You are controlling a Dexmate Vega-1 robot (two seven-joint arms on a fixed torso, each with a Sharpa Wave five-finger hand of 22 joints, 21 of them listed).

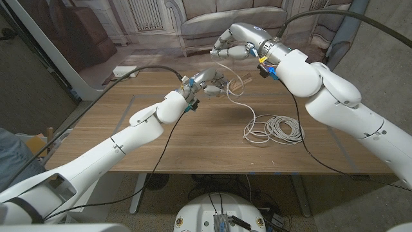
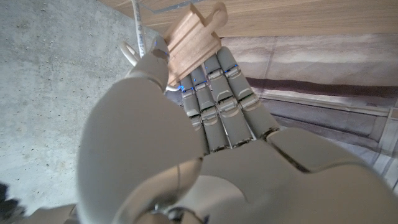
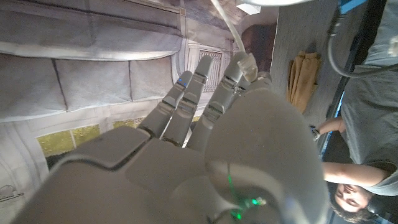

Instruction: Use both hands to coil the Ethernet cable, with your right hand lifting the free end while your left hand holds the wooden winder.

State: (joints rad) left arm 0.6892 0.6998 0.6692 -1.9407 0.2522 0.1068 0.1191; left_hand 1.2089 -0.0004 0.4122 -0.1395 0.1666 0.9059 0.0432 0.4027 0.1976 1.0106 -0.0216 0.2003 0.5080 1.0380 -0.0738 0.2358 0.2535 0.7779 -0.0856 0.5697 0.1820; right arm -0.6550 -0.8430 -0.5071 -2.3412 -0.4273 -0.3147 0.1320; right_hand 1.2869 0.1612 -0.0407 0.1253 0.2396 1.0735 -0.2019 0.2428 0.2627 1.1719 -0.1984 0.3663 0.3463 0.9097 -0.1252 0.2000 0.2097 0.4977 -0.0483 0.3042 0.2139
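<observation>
i have the pale notched wooden winder [image 2: 194,36] gripped in my left hand [image 1: 209,84] above the table; my right hand [image 1: 230,44] pinches the thin white ethernet cable [image 1: 273,127] end, raised; the rest lies coiled on the wooden table [image 1: 129,148]; next i wrap 1 turn onto the winder.

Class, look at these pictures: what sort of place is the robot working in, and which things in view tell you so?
Probably a robot lab or test room. A plain wooden table stands on bare concrete floor, a printed backdrop of a sofa hangs behind it, and a small white box lies on the table.
</observation>
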